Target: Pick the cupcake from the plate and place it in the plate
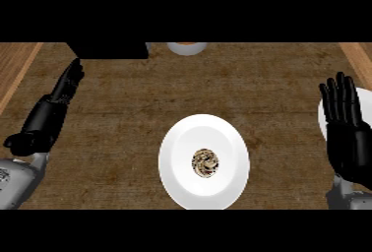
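cupcake [205, 163] sits mid white plate [181, 147] | left hand [54, 106] released, fingers straight | right hand [345, 115] released, over second plate [322, 115]

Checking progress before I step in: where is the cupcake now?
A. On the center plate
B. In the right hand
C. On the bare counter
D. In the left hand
A. The cupcake sits in the middle of the center plate, and both the left hand and the right hand are open, away from it.
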Controlling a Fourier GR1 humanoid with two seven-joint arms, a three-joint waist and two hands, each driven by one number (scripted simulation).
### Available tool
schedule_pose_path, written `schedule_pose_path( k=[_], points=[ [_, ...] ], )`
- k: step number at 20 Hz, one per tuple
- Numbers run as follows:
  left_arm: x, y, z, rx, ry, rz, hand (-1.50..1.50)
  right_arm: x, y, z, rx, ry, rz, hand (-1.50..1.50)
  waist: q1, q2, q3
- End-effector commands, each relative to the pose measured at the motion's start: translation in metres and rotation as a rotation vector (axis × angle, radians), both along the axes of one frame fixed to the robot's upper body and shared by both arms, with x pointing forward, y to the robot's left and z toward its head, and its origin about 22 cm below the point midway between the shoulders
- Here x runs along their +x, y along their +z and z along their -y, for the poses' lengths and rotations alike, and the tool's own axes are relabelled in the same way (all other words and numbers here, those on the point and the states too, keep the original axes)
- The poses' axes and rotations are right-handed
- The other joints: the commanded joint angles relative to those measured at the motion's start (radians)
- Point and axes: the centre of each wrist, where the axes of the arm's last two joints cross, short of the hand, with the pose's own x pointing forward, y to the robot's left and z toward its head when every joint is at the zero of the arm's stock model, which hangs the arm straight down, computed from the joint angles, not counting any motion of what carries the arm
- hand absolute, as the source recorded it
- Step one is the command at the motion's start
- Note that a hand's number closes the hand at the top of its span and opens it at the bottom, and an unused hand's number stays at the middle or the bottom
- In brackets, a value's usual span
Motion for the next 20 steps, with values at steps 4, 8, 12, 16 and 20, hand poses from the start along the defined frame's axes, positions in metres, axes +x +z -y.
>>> schedule_pose_path(
  k=[4, 8, 12, 16, 20],
  points=[
    [-0.041, -0.076, -0.003, -0.196, 0.180, -0.436, 0.00, -0.017, 0.011, 0.010, -0.021, -0.321, -0.043, 1.50, -0.005, -0.014, 0.002],
    [-0.058, -0.105, 0.006, -0.332, 0.232, -0.594, 0.00, -0.056, -0.027, 0.074, -0.321, -0.726, -0.253, 1.50, -0.075, 0.008, -0.013],
    [-0.068, -0.120, 0.028, -0.381, 0.217, -0.665, 0.00, -0.074, -0.034, 0.010, -0.119, -0.935, -0.124, -1.50, -0.037, -0.014, 0.001],
    [-0.073, -0.125, 0.018, -0.367, 0.201, -0.685, 0.00, -0.113, -0.034, -0.050, -0.119, -0.894, -0.075, -1.50, -0.013, -0.014, 0.004],
    [-0.062, -0.115, 0.049, -0.376, 0.186, -0.683, 0.00, -0.138, -0.037, -0.075, -0.235, -0.865, -0.165, -1.50, -0.003, -0.011, 0.004]
  ],
)
